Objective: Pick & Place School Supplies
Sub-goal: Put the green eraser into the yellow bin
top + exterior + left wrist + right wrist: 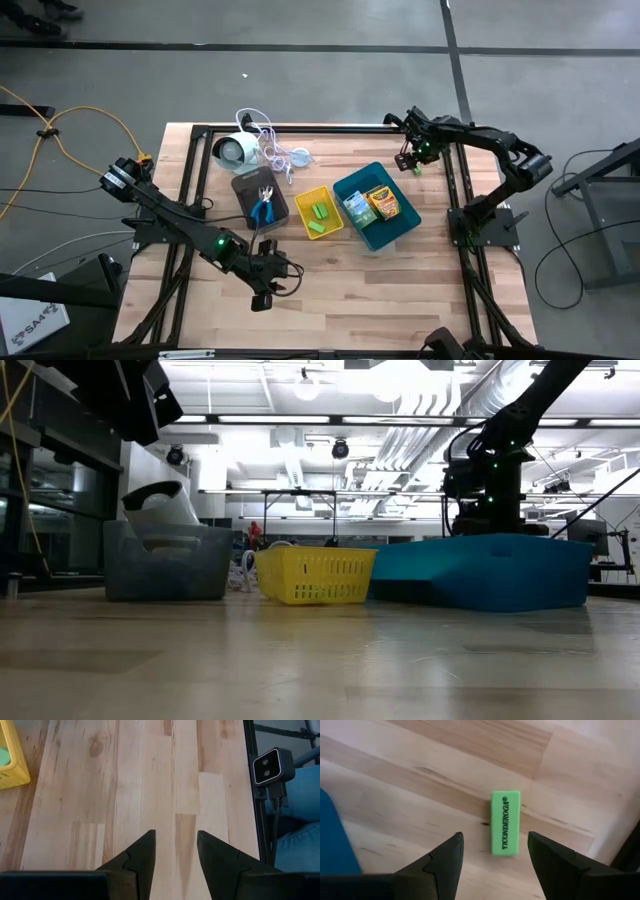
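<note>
The pale butcher-block wooden table (400, 290) carries a bright-green rectangular eraser block (505, 822) at 2 o'clock. The right gripper (492, 851) hovers above it, jaws wide, empty. The left gripper (175, 852) waits at 7 o'clock, jaws apart.

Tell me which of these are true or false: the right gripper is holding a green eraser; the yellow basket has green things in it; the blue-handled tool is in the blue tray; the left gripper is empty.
1. The right gripper is holding the green eraser. False: its jaws are open and the eraser lies loose on the table ahead of them.
2. The yellow basket has green things in it. True.
3. The blue-handled tool is in the blue tray. False: it lies in the grey tray; the blue tray holds printed boxes.
4. The left gripper is empty. True: open over bare wood.
</note>
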Controlling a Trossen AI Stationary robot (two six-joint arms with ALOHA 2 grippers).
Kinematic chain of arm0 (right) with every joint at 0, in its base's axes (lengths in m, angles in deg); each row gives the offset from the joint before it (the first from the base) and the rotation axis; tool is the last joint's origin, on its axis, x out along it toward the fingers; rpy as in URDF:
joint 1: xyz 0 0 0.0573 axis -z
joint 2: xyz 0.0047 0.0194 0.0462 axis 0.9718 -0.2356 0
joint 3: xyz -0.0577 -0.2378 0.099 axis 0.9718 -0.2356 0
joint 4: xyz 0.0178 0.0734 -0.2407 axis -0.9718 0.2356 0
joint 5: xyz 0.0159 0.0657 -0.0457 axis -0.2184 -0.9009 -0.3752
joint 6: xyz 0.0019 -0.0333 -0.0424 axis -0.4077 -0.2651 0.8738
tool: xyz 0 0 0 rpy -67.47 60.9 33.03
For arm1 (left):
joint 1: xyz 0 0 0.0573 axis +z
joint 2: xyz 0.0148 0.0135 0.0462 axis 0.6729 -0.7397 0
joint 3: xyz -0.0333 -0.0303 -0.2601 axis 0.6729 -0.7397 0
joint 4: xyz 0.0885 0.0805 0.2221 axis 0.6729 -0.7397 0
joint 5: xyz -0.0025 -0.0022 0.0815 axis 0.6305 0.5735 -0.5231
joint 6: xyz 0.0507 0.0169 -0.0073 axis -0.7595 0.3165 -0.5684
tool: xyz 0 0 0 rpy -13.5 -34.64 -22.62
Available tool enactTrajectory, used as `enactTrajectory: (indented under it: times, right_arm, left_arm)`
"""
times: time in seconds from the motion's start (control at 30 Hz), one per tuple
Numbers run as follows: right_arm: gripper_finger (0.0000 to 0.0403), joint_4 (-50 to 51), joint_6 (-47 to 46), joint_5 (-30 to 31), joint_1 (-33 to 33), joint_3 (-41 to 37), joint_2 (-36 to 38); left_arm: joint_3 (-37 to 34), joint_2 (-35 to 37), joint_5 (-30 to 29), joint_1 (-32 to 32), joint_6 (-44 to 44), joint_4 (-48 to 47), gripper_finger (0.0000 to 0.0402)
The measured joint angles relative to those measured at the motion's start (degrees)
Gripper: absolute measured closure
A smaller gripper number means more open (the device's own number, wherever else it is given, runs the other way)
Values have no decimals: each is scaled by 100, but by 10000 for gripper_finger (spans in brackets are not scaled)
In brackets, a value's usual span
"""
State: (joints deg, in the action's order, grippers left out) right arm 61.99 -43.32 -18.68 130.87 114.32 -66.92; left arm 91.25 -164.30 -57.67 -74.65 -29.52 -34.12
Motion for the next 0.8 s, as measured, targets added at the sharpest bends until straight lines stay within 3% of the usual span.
enactTrajectory:
  times: [0.53,0.8]
  right_arm:
    - [190,455,-1457,-423,-2,1,0]
    - [190,447,-1775,-311,-2,1,0]
  left_arm:
    - [0,-1,1,0,-2,5,260]
    - [0,-1,2,0,-2,5,260]
